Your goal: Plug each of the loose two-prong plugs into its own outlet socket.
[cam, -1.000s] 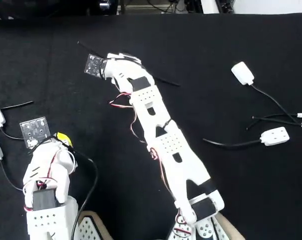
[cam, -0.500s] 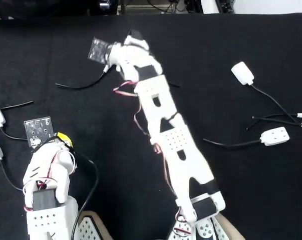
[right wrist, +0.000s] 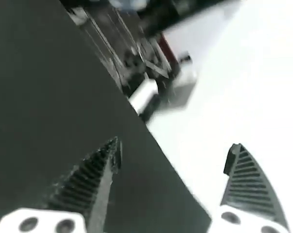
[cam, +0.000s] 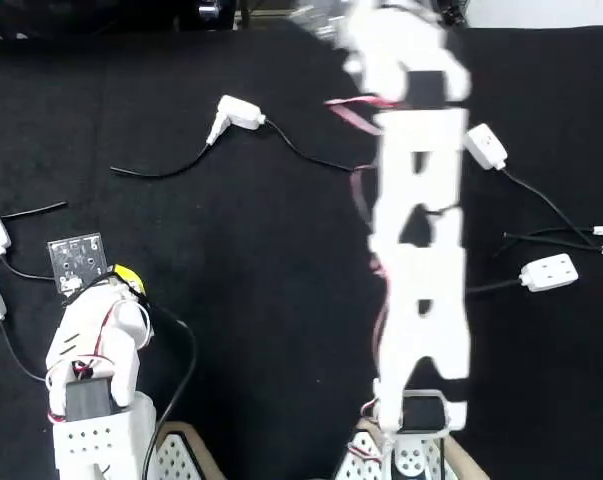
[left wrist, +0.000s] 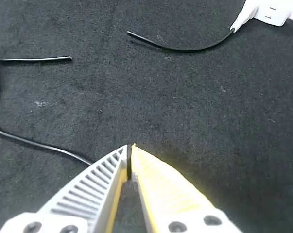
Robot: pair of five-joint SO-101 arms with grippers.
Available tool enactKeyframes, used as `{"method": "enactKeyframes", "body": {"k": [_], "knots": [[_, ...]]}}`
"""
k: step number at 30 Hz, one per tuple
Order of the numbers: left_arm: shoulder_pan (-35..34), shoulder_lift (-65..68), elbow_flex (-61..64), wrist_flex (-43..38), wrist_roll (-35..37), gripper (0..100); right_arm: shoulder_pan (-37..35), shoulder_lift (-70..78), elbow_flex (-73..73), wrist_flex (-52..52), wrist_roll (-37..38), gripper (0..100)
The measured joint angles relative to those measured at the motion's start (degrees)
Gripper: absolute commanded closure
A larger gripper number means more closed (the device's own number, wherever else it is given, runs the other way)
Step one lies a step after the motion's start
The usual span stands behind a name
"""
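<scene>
Idle left hand [left wrist: 130, 153] pressed closed, empty, low over counter [cam: 281, 300]. Empty right hand [right wrist: 175, 145] spread wide, aimed past counter's far edge. White plug [cam: 236, 112] lies at far side, plugged into socket [cam: 549, 271], so already done.

No legible txt, nos., labels or signs anywhere. Small dark board [cam: 76, 262] on the arm at near left of tabletop [cam: 231, 300]: pale dots, too small to read as chars. Outlet socket [cam: 549, 271] at right: no readable print.
</scene>
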Motion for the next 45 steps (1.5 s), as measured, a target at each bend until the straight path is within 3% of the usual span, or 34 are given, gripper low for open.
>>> {"method": "enactKeyframes", "body": {"k": [3,9,11,15,19,21,23,30,33,36,45], "knots": [[0.0,0.0,0.0,0.0,0.0,97,7.47,-1.76,0.0,3.16,-1.76,66.9],[0.0,0.0,0.0,0.09,0.0,97,21.27,-1.85,0.0,7.03,-16.88,66.9],[0.0,0.0,0.0,0.18,0.0,97,25.76,-1.85,0.0,8.44,-18.64,66.9],[0.0,0.0,0.0,0.18,0.0,97,31.21,0.0,-0.09,10.29,-15.12,66.9],[0.0,0.0,0.0,0.18,0.0,97,31.47,5.01,0.0,15.91,-6.86,66.9],[0.0,0.0,0.0,0.18,0.0,97,31.74,5.27,0.0,20.92,-7.47,67.0],[0.0,0.0,0.0,0.18,0.0,97,33.32,5.36,0.0,25.32,-12.92,67.0],[0.0,0.0,0.0,0.18,0.0,97,44.84,5.36,0.0,26.11,-45.19,67.0],[0.26,0.0,0.0,0.18,0.0,97,47.82,5.36,0.62,26.11,-54.07,67.0],[1.58,0.0,0.0,0.18,0.0,97,49.93,5.36,4.92,26.11,-57.85,67.0],[1.93,0.0,0.0,0.18,0.0,97,49.32,5.01,23.82,26.11,-59.16,67.0]]}}
